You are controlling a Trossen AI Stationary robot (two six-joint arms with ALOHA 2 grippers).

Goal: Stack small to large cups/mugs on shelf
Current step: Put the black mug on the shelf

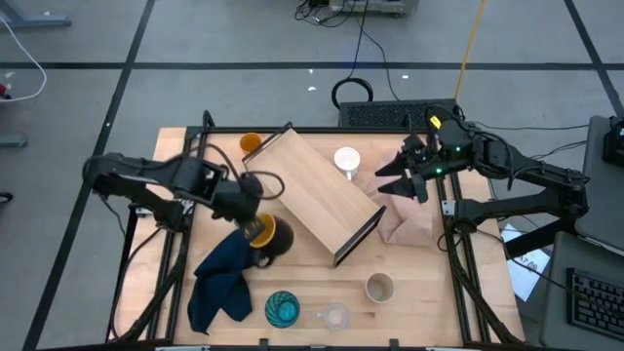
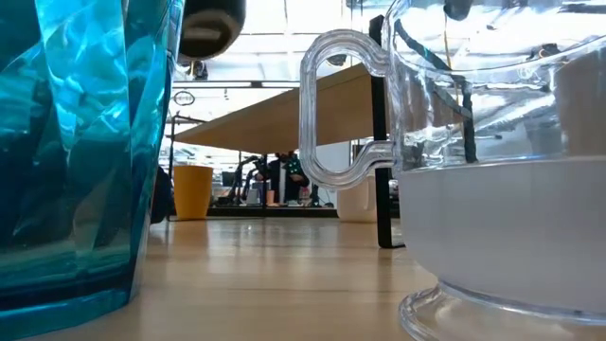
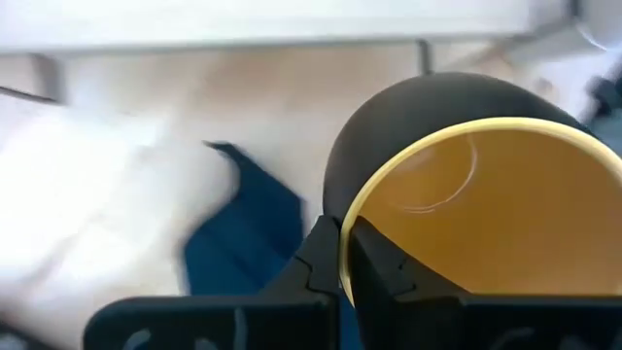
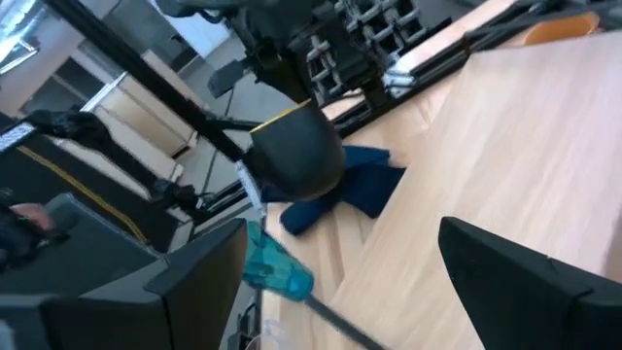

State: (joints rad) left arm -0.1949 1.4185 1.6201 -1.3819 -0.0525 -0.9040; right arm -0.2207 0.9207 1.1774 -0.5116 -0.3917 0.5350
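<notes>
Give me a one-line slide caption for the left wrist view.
Left gripper fingers pinch the rim of the yellow mug, lifted above the blue cloth.

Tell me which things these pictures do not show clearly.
- Left hand pinches the yellow mug; the frame edge cuts off its far rim in the left wrist view.
- Shelf: the teal tumbler and clear cup hide its ends in the low view.

A dark blue cloth (image 1: 222, 278) lies crumpled on the wooden desk (image 1: 429, 292) — near its front left. A pinkish-beige cloth (image 1: 409, 222) sits at the right edge — bunched up.
</notes>
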